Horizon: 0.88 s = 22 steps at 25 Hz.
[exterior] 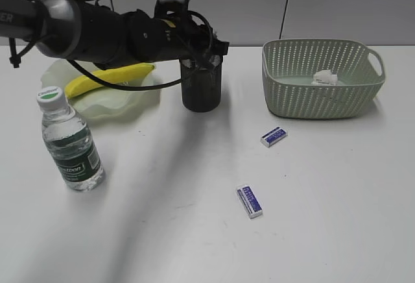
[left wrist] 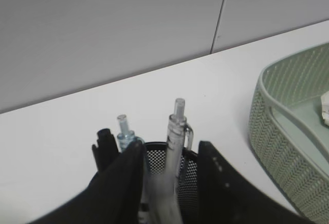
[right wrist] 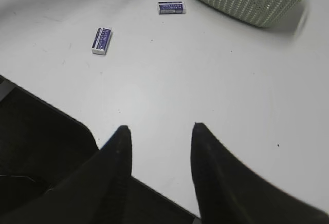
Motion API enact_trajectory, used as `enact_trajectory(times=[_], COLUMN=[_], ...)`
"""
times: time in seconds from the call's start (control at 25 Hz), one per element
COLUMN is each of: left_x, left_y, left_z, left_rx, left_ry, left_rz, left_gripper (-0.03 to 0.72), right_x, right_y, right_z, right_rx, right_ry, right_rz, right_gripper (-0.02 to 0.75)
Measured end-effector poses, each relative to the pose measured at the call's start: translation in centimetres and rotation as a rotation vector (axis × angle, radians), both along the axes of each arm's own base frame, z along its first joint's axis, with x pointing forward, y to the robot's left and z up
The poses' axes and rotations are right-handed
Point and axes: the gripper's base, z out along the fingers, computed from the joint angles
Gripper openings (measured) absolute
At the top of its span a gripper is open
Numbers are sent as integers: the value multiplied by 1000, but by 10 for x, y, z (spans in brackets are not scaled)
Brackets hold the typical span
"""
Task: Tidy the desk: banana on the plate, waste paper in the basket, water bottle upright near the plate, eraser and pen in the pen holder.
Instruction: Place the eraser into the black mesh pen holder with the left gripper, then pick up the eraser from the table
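A: Over the pen cup (exterior: 201, 87) at the back of the counter (exterior: 194, 231) — is that the left arm?

B: Yes. Its fingers (left wrist: 169, 154) are parted above the cup's rim, with a clear pen (left wrist: 174, 152) standing between them. Whether they press on the pen I cannot tell. A second clear pen (left wrist: 124, 130) and a dark one (left wrist: 104, 144) stand in the cup as well.

A: The banana?

B: The banana (exterior: 107, 78) lies on the pale green plate (exterior: 117, 109), left of the cup, partly behind the arm.

A: And the bottle?

B: The bottle (exterior: 68, 141) stands upright in front of the plate, near it.

A: The paper?

B: The white wad (exterior: 325, 77) sits inside the green basket (exterior: 311, 104) at the right.

A: Erasers?

B: Two lie flat on the counter: one eraser (exterior: 273, 136) just in front of the basket, the other eraser (exterior: 249, 201) nearer the front edge.

A: The right arm?

B: Its fingers (right wrist: 159, 147) hang spread over bare counter, holding nothing.
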Motion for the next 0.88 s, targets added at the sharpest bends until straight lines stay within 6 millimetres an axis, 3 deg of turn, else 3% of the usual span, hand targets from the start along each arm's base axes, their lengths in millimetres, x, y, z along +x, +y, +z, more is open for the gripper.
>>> enact_trajectory(times=[0.24,0.44,0.68,0.88], left_x=[-1,-16,-67,-130], left_y=[1,5,28,72], left_z=[10,62,146,204], left_rx=[-13,-19,157,337], left_ry=[-17,-40,-41,58], left_rz=[1,-62,-244,-322], left_gripper=[315,317,317,302], right_x=[0,0,0,0], right_y=[0,0,0,0], right_z=[0,0,0,0], right_rx=[0,0,0,0], right_ry=[0,0,0,0], right_rz=[0,0,0,0], right_gripper=[316,316,316,316])
